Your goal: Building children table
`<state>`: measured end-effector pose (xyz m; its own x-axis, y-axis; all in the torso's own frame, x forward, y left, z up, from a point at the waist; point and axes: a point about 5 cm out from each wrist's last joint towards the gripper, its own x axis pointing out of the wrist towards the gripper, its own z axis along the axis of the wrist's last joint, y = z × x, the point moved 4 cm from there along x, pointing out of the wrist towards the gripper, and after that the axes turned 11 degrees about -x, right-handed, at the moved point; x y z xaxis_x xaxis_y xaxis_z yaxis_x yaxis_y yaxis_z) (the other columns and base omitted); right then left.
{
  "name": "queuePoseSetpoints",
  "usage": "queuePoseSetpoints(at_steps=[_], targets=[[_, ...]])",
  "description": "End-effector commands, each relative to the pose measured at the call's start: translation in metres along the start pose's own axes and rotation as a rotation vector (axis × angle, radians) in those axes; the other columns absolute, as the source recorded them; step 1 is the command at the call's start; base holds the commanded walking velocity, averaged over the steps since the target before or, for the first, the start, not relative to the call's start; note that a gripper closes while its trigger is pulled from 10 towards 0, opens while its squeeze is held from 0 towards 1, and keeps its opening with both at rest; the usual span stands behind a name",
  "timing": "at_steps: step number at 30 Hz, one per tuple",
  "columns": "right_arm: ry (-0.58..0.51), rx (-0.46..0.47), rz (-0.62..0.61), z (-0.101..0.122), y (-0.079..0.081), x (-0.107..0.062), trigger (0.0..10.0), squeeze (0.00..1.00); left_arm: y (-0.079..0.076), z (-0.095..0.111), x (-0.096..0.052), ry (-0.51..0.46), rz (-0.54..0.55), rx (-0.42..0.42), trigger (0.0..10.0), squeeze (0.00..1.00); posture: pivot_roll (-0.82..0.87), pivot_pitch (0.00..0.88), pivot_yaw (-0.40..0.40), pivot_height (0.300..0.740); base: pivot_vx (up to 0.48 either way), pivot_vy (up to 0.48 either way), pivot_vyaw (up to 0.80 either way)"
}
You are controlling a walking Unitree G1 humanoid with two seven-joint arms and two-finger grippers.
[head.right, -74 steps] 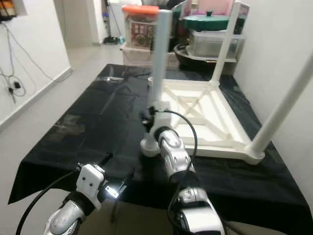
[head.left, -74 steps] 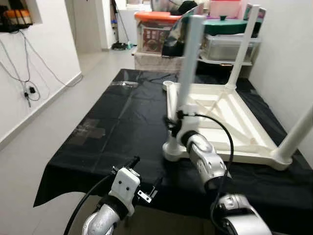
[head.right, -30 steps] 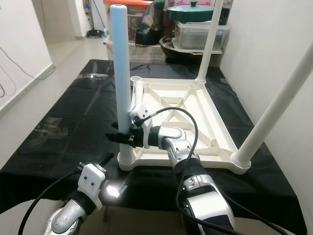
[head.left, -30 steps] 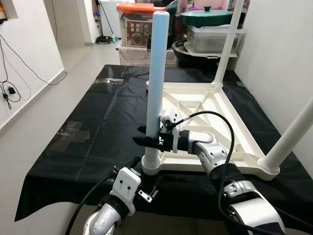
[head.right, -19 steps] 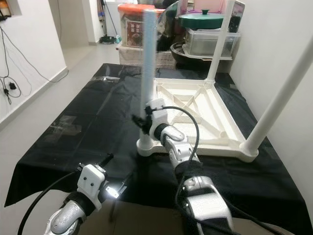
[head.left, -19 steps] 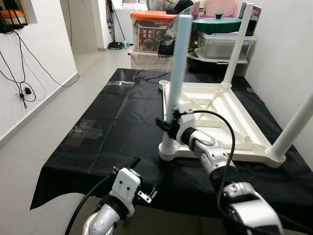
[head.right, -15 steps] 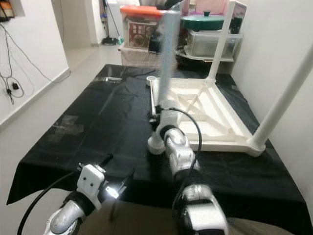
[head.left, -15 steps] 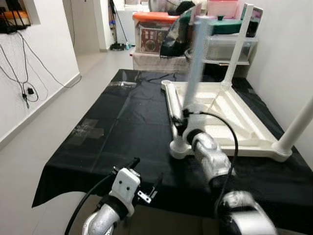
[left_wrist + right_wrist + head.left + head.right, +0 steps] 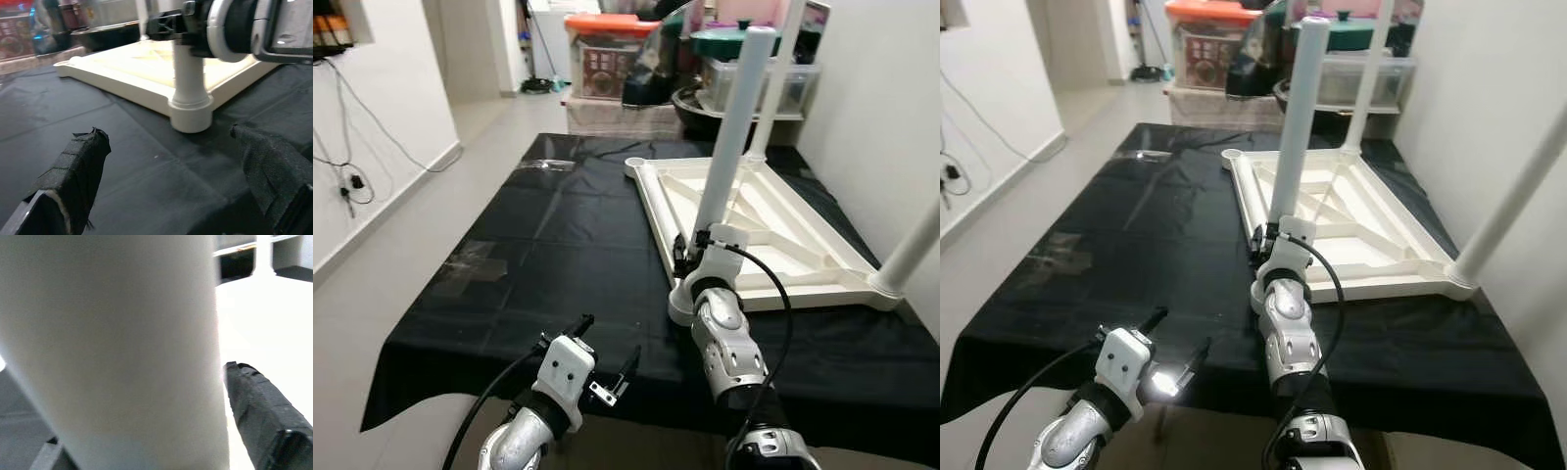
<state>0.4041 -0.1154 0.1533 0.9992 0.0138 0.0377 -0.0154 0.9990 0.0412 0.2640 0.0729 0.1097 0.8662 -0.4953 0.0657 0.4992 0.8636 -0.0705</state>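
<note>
An upturned white plastic children's table (image 9: 773, 235) is lying top-down on a black cloth-covered work surface (image 9: 558, 245), its round white legs pointing upward. The right gripper (image 9: 690, 257) is reaching forward to the nearest white tubular leg (image 9: 732, 137), which is standing in the corner socket (image 9: 190, 113) closest to the robot. In the right wrist view the leg (image 9: 117, 347) is sitting close against one black padded finger (image 9: 264, 421), and the gripper appears open around the leg low on its shaft, just above the socket. The silver right arm (image 9: 1285, 333) is extending straight ahead from the robot's body, its black cable looping beside the wrist.

The left gripper (image 9: 181, 176) is hovering low at the near edge of the cloth, its two black fingers spread wide with nothing between them, pointing toward the socketed leg. The left arm (image 9: 543, 401) is bending upward from below the surface edge.

Clear plastic storage boxes (image 9: 607, 59) are stacked beyond the far end of the surface.
</note>
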Motion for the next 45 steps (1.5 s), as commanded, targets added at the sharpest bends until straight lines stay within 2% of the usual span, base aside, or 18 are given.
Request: queuePoseSetpoints(at_steps=[1,4,6,8,10,12,22,23,24,29,31,34,35,36,38,39,41,45], targets=[[-0.064,0.064,0.189,0.020,0.006,0.008,10.0,0.00,0.001,-0.002,0.000,0.015,0.002,0.003,10.0,0.00,0.11,0.000,-0.042,0.740,0.000,0.000,0.00],[-0.062,0.086,0.307,0.024,0.010,0.009,10.0,0.00,0.001,-0.002,0.000,0.015,0.002,0.003,10.0,0.00,0.11,0.000,-0.045,0.740,0.000,0.000,0.00],[-0.037,0.067,0.631,0.029,0.021,-0.001,10.0,0.00,0.001,-0.002,0.000,0.015,0.000,0.003,10.0,0.00,0.12,0.000,-0.043,0.740,0.000,0.000,0.00],[-0.037,0.067,0.631,0.029,0.021,-0.001,10.0,0.00,0.001,-0.002,0.000,0.015,0.000,0.003,10.0,0.00,0.12,0.000,-0.043,0.740,0.000,0.000,0.00],[-0.021,0.036,0.945,0.035,0.035,-0.019,10.0,0.00,0.001,-0.002,0.000,0.014,0.000,0.005,10.0,0.00,0.12,0.000,-0.047,0.740,0.000,0.000,0.00],[-0.020,-0.002,1.066,0.035,0.044,-0.028,10.0,0.00,0.001,-0.002,0.000,0.013,0.001,0.006,10.0,0.00,0.12,0.000,-0.049,0.740,0.000,0.000,0.00],[0.001,-0.115,1.268,0.021,0.076,-0.040,10.0,0.00,0.001,-0.001,-0.001,0.010,0.006,0.009,10.0,0.00,0.14,0.000,-0.057,0.740,0.000,0.000,0.00],[0.011,-0.121,1.243,0.018,0.081,-0.037,0.5,0.00,0.001,-0.001,-0.001,0.010,0.006,0.009,10.0,0.00,0.13,0.000,-0.058,0.740,0.000,0.000,0.00],[0.011,-0.121,1.243,0.018,0.081,-0.037,0.5,0.00,0.001,-0.001,-0.001,0.010,0.006,0.009,10.0,0.00,0.13,0.000,-0.058,0.740,0.000,0.000,0.00],[0.014,-0.169,0.957,0.012,0.073,-0.013,0.0,0.00,0.000,-0.001,-0.002,0.010,0.007,0.005,10.0,0.00,0.13,0.000,-0.059,0.740,0.000,0.000,0.00],[0.053,-0.185,0.503,0.010,0.029,0.015,0.0,0.00,0.000,-0.002,-0.002,0.012,0.007,0.004,10.0,0.00,0.12,0.000,-0.051,0.740,0.000,0.000,0.00],[0.053,-0.185,0.503,0.010,0.029,0.015,0.0,0.00,0.000,-0.002,-0.002,0.012,0.007,0.004,10.0,0.00,0.12,0.000,-0.051,0.740,0.000,0.000,0.00],[0.072,-0.190,0.309,0.009,0.004,0.022,0.0,0.00,0.000,-0.002,-0.002,0.013,0.005,0.002,10.0,0.00,0.12,0.000,-0.049,0.740,0.000,0.000,0.00],[0.101,-0.206,0.030,0.006,-0.034,0.021,0.0,0.00,0.000,-0.003,-0.002,0.016,0.001,0.001,10.0,0.00,0.11,0.000,-0.047,0.740,0.000,0.000,0.00],[0.101,-0.206,0.030,0.006,-0.034,0.021,0.0,0.00,0.000,-0.003,-0.002,0.016,0.001,0.001,10.0,0.00,0.11,0.000,-0.047,0.740,0.000,0.000,0.00],[0.125,-0.209,-0.171,0.003,-0.064,0.013,0.0,0.00,0.000,-0.003,-0.001,0.018,-0.004,0.001,10.0,0.00,0.11,0.000,-0.045,0.740,0.000,0.000,0.00],[0.141,-0.207,-0.337,0.000,-0.089,0.000,0.0,0.00,0.000,-0.004,-0.001,0.019,-0.006,0.002,10.0,0.00,0.11,0.000,-0.043,0.740,0.000,0.000,0.00],[0.170,-0.182,-0.521,-0.005,-0.116,-0.024,0.0,0.00,-0.001,-0.004,-0.001,0.021,-0.010,0.003,10.0,0.00,0.10,0.000,-0.033,0.740,0.000,0.000,0.00]])
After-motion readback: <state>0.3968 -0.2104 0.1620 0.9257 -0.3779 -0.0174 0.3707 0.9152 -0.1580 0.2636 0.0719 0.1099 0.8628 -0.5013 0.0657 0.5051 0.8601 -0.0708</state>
